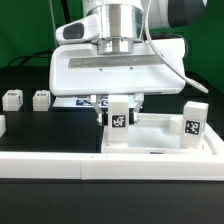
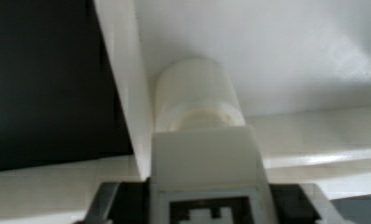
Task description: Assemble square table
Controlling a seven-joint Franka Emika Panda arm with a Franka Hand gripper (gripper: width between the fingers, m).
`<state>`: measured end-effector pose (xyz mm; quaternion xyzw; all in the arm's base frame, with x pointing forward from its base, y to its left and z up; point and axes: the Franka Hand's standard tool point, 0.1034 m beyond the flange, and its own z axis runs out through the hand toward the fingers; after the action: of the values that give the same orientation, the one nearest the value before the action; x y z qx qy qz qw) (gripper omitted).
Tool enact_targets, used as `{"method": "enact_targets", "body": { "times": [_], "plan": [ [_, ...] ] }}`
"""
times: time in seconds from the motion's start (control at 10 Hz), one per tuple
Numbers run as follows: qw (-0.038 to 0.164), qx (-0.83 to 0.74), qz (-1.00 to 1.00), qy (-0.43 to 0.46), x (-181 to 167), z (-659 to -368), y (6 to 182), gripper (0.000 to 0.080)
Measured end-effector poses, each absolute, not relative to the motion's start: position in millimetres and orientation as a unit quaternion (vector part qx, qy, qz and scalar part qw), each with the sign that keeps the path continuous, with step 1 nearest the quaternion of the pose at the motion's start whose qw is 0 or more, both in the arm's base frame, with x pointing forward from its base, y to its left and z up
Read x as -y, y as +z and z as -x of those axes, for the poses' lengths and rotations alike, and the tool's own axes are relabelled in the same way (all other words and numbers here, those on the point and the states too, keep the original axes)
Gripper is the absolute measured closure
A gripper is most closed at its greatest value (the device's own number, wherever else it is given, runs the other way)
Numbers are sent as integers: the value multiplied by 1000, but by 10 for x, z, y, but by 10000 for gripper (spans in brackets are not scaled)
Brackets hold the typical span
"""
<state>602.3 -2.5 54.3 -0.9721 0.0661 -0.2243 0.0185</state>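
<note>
Pinching a tagged white leg (image 1: 118, 117) upright, jaws at the tabletop (image 1: 157, 136) corner

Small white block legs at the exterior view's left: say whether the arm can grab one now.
Probably not yet: its fingers hold another white tagged leg at the white plastic tabletop; those legs stand unobstructed.

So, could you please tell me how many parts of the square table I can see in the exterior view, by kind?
Tabletop: 1
Legs: 4 (outer loose leg and inner loose leg on the exterior view's left, gripped leg in the gripper, corner leg standing at the tabletop's corner on the exterior view's right)
Total: 5
</note>
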Motion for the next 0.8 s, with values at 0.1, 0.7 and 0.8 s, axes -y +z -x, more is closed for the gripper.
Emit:
{"method": "enact_targets", "body": {
  "times": [0.1,0.7,0.8],
  "plan": [
    [13,-65,970,-235,7,-6033,541,509],
    [7,-63,967,-248,-29,-6055,541,188],
    [7,-63,967,-248,-29,-6055,541,161]
  ]
}}
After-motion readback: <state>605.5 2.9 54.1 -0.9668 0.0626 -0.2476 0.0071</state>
